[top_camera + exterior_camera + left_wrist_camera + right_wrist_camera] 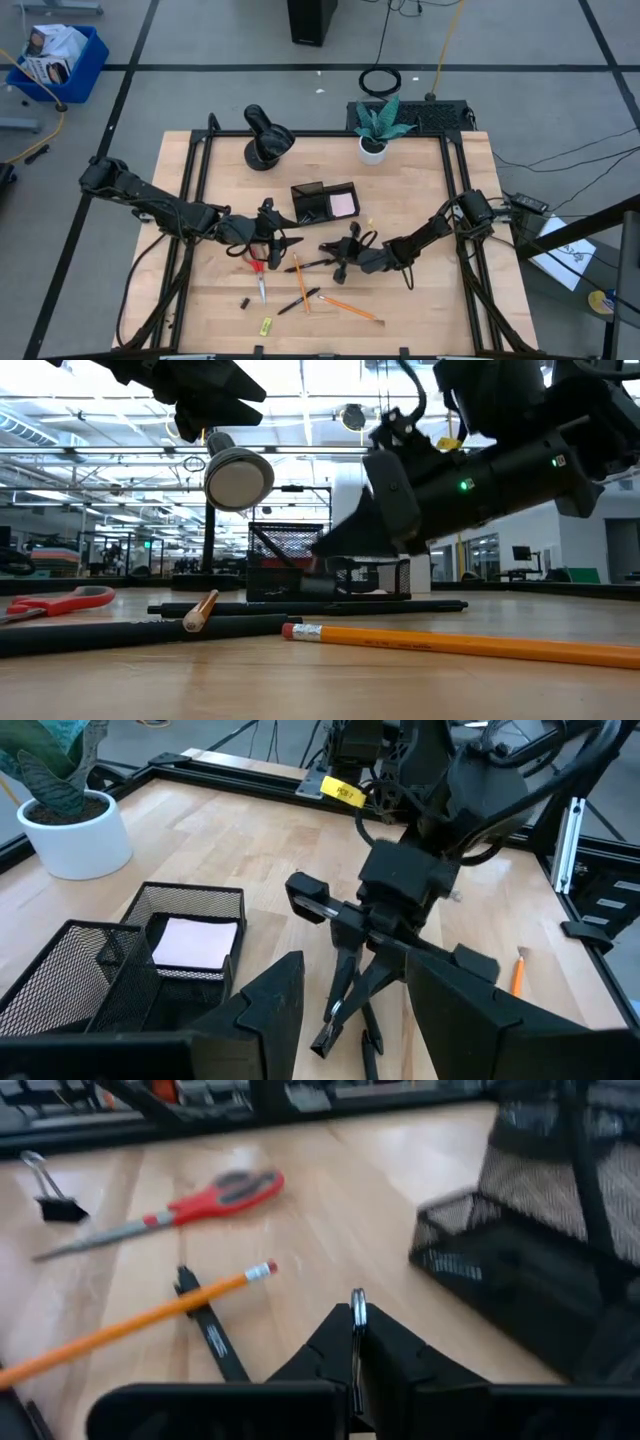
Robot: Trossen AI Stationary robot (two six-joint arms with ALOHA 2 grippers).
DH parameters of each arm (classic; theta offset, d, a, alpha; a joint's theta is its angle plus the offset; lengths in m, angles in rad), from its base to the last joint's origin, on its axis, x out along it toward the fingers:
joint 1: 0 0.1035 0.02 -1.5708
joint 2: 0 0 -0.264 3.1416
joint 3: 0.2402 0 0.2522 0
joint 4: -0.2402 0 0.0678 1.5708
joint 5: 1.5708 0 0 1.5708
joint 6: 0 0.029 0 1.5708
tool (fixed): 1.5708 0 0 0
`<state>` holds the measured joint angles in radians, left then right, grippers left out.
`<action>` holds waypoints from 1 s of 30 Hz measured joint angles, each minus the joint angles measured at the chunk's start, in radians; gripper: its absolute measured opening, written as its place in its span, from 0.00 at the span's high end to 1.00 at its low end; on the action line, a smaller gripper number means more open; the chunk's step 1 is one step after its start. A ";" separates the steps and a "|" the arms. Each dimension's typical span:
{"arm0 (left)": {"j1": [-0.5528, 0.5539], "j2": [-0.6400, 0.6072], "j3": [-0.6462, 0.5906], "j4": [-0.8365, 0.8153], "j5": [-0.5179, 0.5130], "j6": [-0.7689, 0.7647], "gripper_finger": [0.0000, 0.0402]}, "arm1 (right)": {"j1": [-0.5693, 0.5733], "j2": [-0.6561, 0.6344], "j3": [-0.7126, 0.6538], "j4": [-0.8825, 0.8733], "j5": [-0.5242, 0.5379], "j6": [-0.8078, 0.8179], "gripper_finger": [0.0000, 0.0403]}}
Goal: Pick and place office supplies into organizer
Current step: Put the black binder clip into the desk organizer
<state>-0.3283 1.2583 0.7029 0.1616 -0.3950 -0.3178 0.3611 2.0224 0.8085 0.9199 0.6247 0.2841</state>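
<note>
Pink pad (196, 942) – left wrist and high views; organizer (325, 201).

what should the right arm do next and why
Probably carry it toward the organizer and release over a compartment: the right gripper looks shut on a binder clip, whose wire loop pokes up between its fingers, and the tray sits close ahead.

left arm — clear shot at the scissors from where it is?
Probably yes. The left gripper hangs open well above the red-handled scissors, with bare table around them and nothing lying across them. The right gripper, shut on a binder clip, works off to the side.
</note>
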 joint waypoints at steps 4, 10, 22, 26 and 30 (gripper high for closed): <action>0.000 0.000 0.000 0.000 0.000 0.000 0.55 | -0.006 0.000 0.000 0.088 0.001 -0.107 0.99; 0.000 0.000 0.000 0.008 -0.002 0.000 0.55 | -0.045 0.000 0.000 0.156 0.002 -0.151 0.98; 0.000 0.000 0.000 0.025 -0.003 0.000 0.55 | -0.171 0.000 0.000 0.169 0.000 -0.146 0.98; 0.000 0.000 0.000 0.025 -0.004 0.000 0.55 | -0.192 0.000 0.000 0.176 -0.004 -0.147 0.99; 0.000 0.000 0.000 0.024 -0.006 0.000 0.55 | -0.220 0.000 0.000 0.176 -0.022 -0.136 0.99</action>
<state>-0.3283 1.2583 0.7029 0.1860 -0.4011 -0.3176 0.1410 2.0220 0.8085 1.0962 0.6030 0.1485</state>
